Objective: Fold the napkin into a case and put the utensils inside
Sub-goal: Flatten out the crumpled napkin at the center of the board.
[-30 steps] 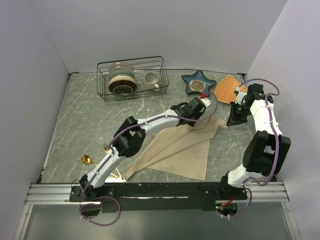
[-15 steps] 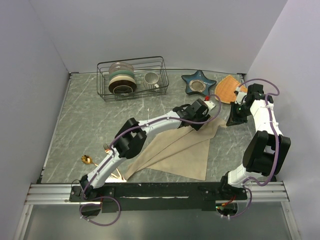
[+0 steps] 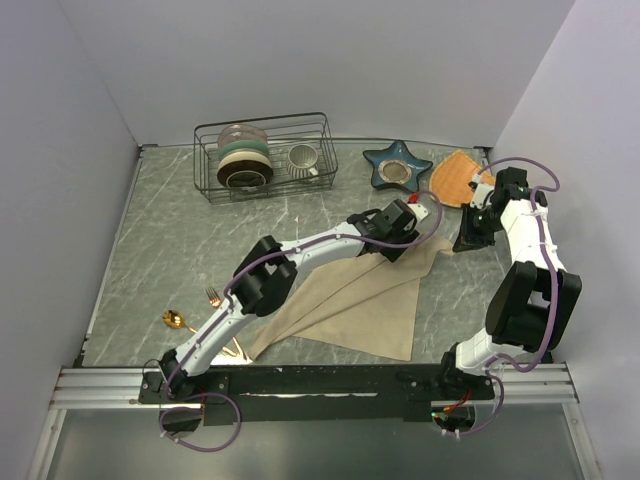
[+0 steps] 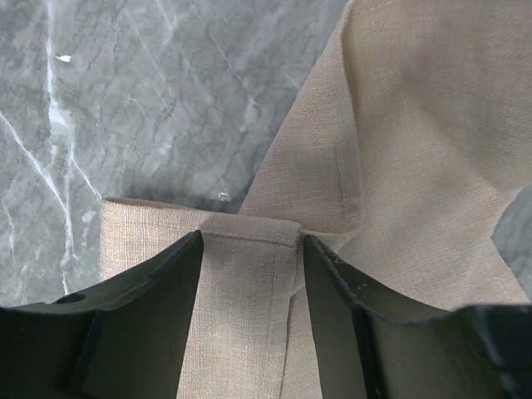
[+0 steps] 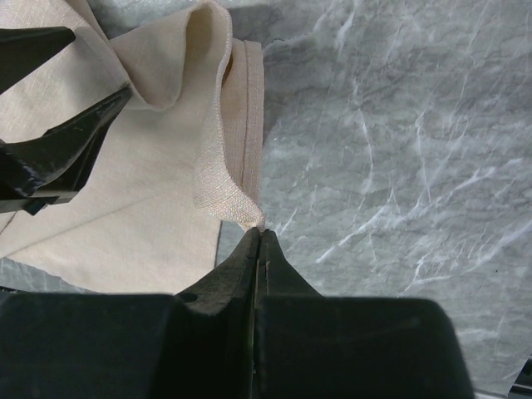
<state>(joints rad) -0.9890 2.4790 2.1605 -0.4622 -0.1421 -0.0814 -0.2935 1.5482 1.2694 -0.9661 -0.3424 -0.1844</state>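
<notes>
I find the napkin (image 3: pixel 368 300) part-folded on the table (image 3: pixel 180 250), its far corner pointing right into the right gripper (image 5: pixel 259 236), which is pinched shut on that tip, while the left gripper (image 4: pixel 252 241) stands half-open astride the hemmed fold just beside it.
</notes>
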